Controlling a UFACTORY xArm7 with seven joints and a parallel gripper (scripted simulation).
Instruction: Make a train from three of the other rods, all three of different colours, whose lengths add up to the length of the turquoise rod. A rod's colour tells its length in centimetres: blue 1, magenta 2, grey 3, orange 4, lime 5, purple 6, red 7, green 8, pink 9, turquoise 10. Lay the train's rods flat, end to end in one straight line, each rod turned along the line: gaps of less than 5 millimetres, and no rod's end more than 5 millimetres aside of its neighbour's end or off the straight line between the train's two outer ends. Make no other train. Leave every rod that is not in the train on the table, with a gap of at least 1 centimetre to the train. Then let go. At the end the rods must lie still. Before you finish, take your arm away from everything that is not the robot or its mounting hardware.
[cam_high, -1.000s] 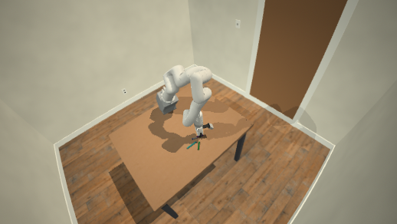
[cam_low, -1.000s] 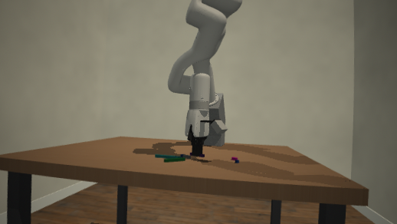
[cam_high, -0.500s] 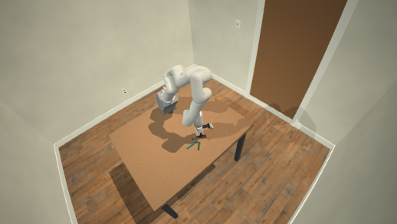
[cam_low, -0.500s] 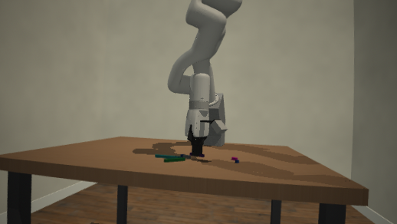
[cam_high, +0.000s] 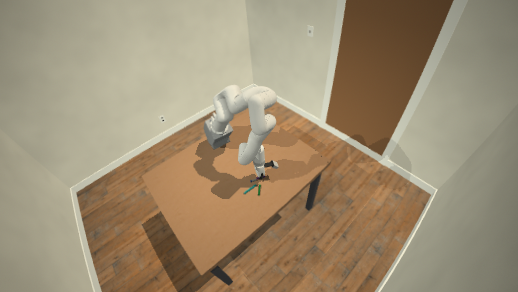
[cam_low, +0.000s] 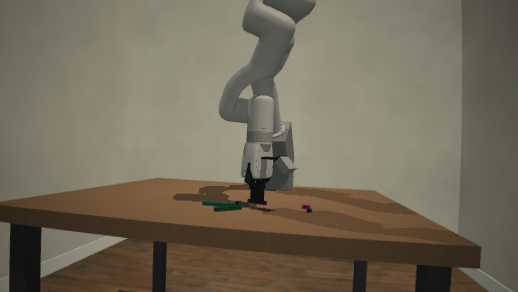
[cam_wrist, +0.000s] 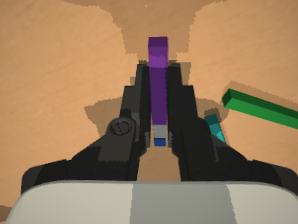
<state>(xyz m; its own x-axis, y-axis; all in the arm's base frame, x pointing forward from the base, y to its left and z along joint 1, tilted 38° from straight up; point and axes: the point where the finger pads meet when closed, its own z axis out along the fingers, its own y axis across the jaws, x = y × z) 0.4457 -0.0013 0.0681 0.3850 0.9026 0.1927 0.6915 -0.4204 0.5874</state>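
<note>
My gripper (cam_high: 260, 176) (cam_low: 257, 199) (cam_wrist: 159, 82) is low at the table top (cam_high: 200, 225) (cam_low: 125, 220) and is shut on the purple rod (cam_wrist: 157, 52) (cam_low: 263, 203), which lies along the gap between the fingers. In the wrist view a small grey piece (cam_wrist: 160, 131) and a blue piece (cam_wrist: 160, 141) show in line behind the purple rod, between the fingers. The turquoise rod (cam_high: 249, 190) (cam_low: 215, 203) (cam_wrist: 214, 128) and the green rod (cam_high: 259, 190) (cam_low: 227, 208) (cam_wrist: 260, 108) lie close beside the gripper.
A magenta rod (cam_low: 305, 206) with a small blue bit (cam_low: 309, 210) next to it lies apart, to the right in the exterior view. The arm's base (cam_high: 218, 135) stands at the table's far edge.
</note>
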